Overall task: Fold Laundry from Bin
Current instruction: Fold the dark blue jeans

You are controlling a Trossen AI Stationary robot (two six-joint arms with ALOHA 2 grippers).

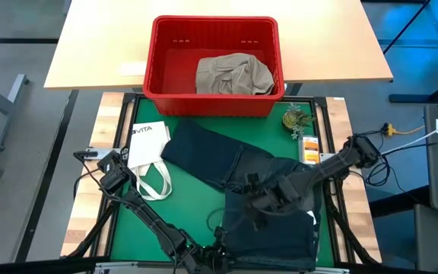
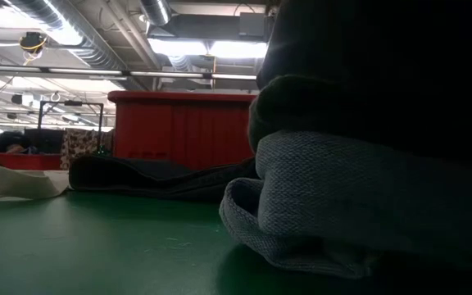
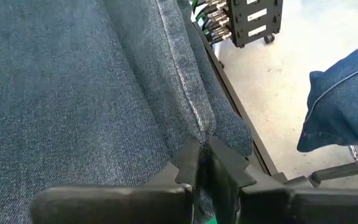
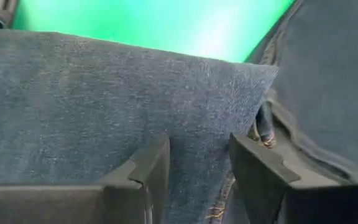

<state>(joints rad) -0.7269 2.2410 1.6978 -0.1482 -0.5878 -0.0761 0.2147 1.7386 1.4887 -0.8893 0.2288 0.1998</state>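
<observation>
Dark blue denim jeans [image 1: 234,171] lie spread on the green mat [image 1: 128,228], running from beside the white tote bag [image 1: 147,152] to the near edge. In the low view a fold of them [image 2: 342,205] bulges up close. A khaki garment [image 1: 233,74] lies in the red bin [image 1: 166,57] at the far side. My left gripper [image 1: 220,255] is at the near edge, shut on the jeans. My right gripper [image 1: 253,199] is over the middle of the jeans, with denim beneath its fingers. My left gripper pinches a stitched seam of the jeans [image 3: 199,127] between its two fingers, at the edge nearest the table's front. The fingers slant down from the near side and lie along the seam. The cloth around them rests on the mat. My right gripper is open above the jeans [image 4: 197,124], which lie beneath its two fingers [image 4: 148,168], which slant down from above. The jeans' edge [image 4: 166,53] lies on the mat, with green showing beyond it. One layer or several, I cannot tell.
The tote bag lies on the mat's left part, its loop handles [image 1: 154,183] toward the near side. A small plant [image 1: 295,118] and an orange object [image 1: 309,148] sit at the mat's far right. The mat's left side is only partly bare green.
</observation>
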